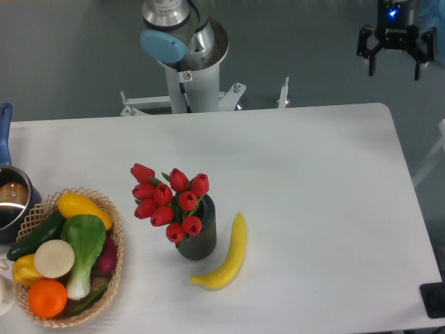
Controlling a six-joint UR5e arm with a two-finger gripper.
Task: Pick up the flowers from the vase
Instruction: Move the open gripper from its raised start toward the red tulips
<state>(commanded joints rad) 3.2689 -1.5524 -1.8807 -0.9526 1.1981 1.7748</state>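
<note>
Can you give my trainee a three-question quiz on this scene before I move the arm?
1. True or false: the flowers are still in the vase.
2. Which object lies closest to the vase? A) banana B) basket C) pot
3. Fill in: the end effector sits at the top ____ of the picture, away from the table.

Key:
1. True.
2. A; the banana lies just right of the vase.
3. Right; its fingers look spread and hold nothing.
</note>
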